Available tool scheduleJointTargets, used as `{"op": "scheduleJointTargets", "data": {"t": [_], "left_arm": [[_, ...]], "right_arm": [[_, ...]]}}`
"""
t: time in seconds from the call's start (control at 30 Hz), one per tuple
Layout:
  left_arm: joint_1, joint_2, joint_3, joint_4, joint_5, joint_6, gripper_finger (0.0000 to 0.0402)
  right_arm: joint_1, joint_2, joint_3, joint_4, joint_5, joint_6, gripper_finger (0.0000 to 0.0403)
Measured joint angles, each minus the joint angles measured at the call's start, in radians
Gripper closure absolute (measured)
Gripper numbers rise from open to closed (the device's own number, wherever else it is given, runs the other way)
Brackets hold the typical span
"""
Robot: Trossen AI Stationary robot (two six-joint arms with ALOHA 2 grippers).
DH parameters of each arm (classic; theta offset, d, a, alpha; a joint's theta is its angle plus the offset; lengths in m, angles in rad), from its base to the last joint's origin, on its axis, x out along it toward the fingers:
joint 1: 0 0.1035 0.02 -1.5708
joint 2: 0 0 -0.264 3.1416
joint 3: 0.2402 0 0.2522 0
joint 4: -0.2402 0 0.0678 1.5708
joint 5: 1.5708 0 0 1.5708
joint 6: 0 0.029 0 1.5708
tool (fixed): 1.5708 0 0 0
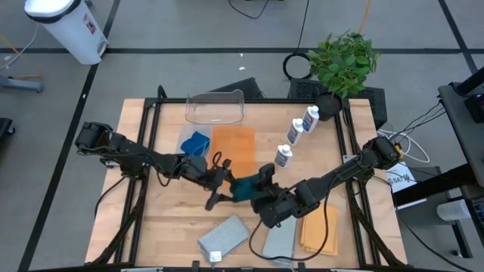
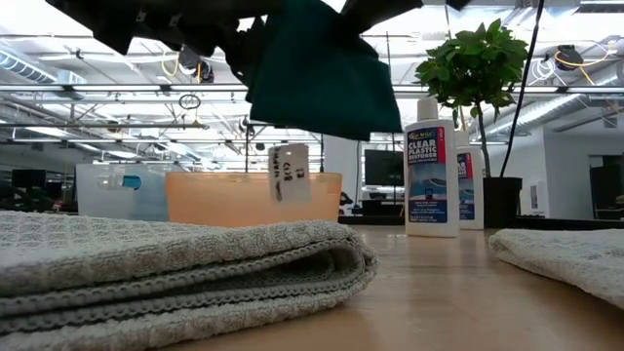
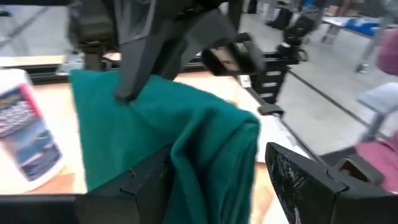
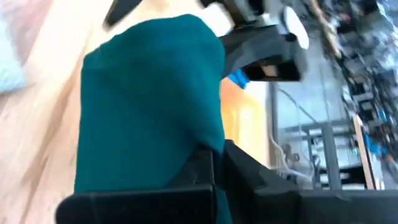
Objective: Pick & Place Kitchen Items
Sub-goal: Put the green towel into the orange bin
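A dark green square pad (image 1: 243, 187) is held up over the middle of the table. In the low view it (image 2: 317, 68) hangs clear of the tabletop. My right gripper (image 1: 261, 183) comes from the right and is shut on it. My left gripper (image 1: 223, 181) comes from the left and is open; its two fingers (image 3: 143, 186) stand on either side of the pad's hanging part (image 3: 211, 162). I cannot tell whether they touch it. My right gripper pinches the pad between its two fingers at one edge (image 4: 186, 140), slanting down from the table's right side. The pad is lifted clear of the table and hangs slack below the fingers, folded over on itself (image 3: 186, 118). How many layers it has, I cannot tell.
Three white bottles (image 1: 295, 136) stand in a slanting row at the far right. An orange pad (image 1: 233, 145), a blue sponge (image 1: 195, 143) and the clear tub (image 1: 215, 107) lie behind. Grey cloths (image 1: 224, 236) (image 1: 278, 240) and an orange cloth (image 1: 318, 230) lie near the front edge. The plant (image 1: 344, 60) stands at the far right corner.
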Motion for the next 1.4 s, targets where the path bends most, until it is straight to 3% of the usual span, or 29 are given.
{"op": "scheduleJointTargets", "data": {"t": [0.33, 0.6, 1.07, 1.23, 1.4], "left_arm": [[0.000, 0.000, 0.000, 0.013, -0.231, 0.002, 0.0146], [-0.001, 0.000, 0.000, 0.012, -0.232, 0.000, 0.0146], [-0.002, -0.002, -0.001, 0.129, -0.124, -0.035, 0.0146], [-0.001, -0.003, -0.001, 0.179, -0.151, -0.081, 0.0146], [-0.002, -0.004, -0.001, 0.189, -0.296, -0.076, 0.0146]], "right_arm": [[-0.002, 0.000, 0.000, 0.000, 0.020, 0.214, 0.0403], [0.001, -0.050, 0.002, -0.035, 0.040, 0.296, 0.0403], [-0.003, -0.085, 0.002, -0.038, 0.038, 0.375, 0.0403], [-0.003, -0.085, 0.002, -0.038, 0.038, 0.375, 0.0403], [0.000, -0.085, 0.002, -0.038, 0.036, 0.375, 0.0403]]}}
